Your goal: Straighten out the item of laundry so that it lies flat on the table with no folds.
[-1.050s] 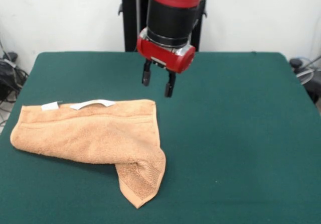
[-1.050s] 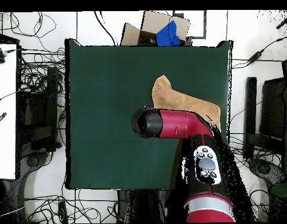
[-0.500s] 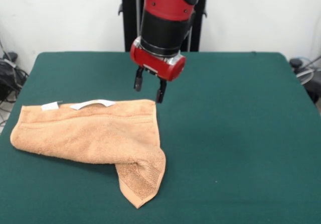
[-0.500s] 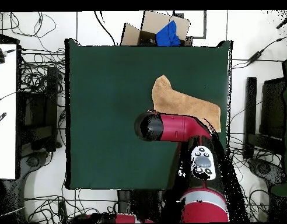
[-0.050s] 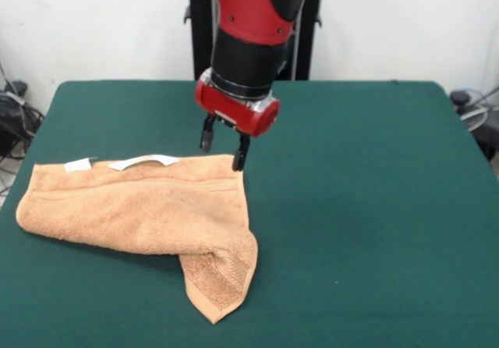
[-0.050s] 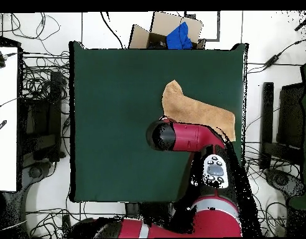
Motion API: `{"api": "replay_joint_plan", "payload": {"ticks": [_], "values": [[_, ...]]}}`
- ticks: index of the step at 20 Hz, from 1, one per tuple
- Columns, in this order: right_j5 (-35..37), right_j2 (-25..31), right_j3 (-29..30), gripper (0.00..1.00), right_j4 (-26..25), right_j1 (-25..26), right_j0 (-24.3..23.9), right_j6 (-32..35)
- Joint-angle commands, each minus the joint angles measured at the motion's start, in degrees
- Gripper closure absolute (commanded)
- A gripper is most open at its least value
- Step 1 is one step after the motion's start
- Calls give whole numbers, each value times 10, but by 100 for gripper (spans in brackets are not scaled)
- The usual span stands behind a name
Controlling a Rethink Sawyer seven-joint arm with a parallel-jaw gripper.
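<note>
The item of laundry, an orange-tan towel, lies folded over on the left half of the green table. One corner flap points toward the near edge, and white tags sit along its far edge. My gripper is open and hangs right at the towel's far right corner, with one finger close over that corner. In the overhead view the towel shows beside the arm, which hides the gripper.
A cardboard box with a blue item sits just past one table edge in the overhead view. Cables and equipment ring the table on the floor. A white desk stands at the picture's left.
The gripper has moved down and to the left in the front view, from above the bare table to the towel's far right corner. The towel has not moved.
</note>
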Motion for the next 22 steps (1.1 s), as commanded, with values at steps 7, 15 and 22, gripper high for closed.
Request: {"api": "replay_joint_plan", "payload": {"ticks": [7,15,22], "values": [[-116,37,-40,0,54,54,-21,96],[-223,64,-33,0,64,92,-42,101],[-238,69,-29,0,71,100,-49,82]]}}
